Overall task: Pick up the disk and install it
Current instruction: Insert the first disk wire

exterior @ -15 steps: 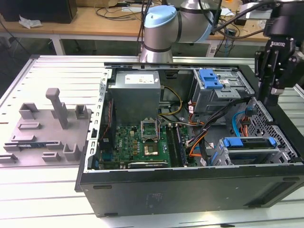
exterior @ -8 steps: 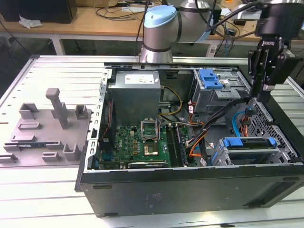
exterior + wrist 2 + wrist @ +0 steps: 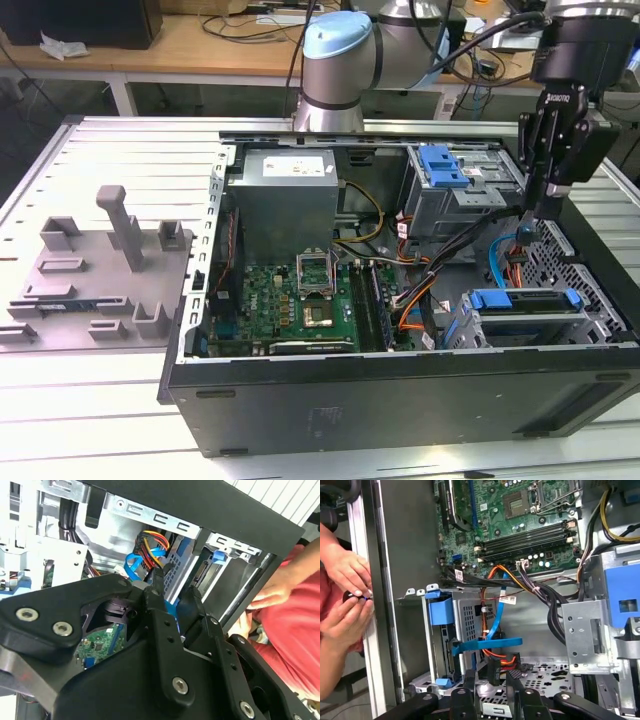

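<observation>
One computer case (image 3: 400, 400) of black sheet metal lies open on a ribbed aluminium worktop (image 3: 100, 430) in the exterior view. A grey plastic fixture (image 3: 110, 265) with upright posts sits beside the case at the exterior view's left. Inside the case are a green motherboard (image 3: 290, 300) and a boxy grey power supply (image 3: 285, 195). The disk (image 3: 525, 300), a flat silver slab framed by a blue plastic carrier, sits in the steel drive cage (image 3: 530, 328) at the case's near corner on the exterior view's right. The gripper (image 3: 533, 222) hangs point-down inside the case, near the disk but apart from it, beside a flat blue cable (image 3: 495, 262).

In the second wrist view, the gripper (image 3: 175, 587) shows two black, bolted fingers (image 3: 155, 610). The jaws stand a narrow gap apart, with something clamped between them. A person's hand (image 3: 272, 596) lies outside the case wall.

In the first wrist view, the gripper (image 3: 491, 677) points at the perforated case floor beside the drive cage (image 3: 470, 620). The disk (image 3: 440, 612) is seen edge-on in that cage, its blue carrier tabs protruding. The cable (image 3: 492, 642) runs flat across the cage. The motherboard (image 3: 520, 510) lies beyond.
</observation>
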{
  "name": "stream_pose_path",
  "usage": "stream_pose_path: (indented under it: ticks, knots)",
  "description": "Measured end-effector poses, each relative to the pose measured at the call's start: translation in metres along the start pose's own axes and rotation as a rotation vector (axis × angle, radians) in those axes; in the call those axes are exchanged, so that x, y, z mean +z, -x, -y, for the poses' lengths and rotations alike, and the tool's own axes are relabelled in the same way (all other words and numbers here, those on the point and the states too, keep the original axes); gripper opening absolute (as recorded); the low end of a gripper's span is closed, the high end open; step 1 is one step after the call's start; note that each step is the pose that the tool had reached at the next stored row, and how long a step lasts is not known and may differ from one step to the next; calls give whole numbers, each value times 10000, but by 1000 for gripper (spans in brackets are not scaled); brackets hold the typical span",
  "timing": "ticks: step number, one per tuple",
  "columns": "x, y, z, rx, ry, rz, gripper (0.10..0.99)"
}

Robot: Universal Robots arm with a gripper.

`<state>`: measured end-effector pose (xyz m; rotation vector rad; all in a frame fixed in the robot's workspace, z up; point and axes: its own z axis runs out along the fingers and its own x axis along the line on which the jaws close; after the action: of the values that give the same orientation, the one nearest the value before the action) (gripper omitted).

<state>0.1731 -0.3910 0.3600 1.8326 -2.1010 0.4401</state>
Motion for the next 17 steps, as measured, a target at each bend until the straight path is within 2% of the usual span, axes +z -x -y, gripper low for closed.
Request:
stream_pose_path:
  ticks: [3,5,8,9,11,12,14,17]
  knots:
    - [1,22,-17,7,-10,-63,380]
    - [-2,44,-35,35,-94,-128,380]
    - [4,45,-92,227,-489,-119,380]
    - [8,43,-118,306,-649,-105,380]
    - [20,41,-168,388,-818,-96,380]
    - [45,50,-180,388,-826,-141,380]
    - [108,84,-121,292,-634,-171,380]
    - [136,95,-99,209,-465,-196,380]
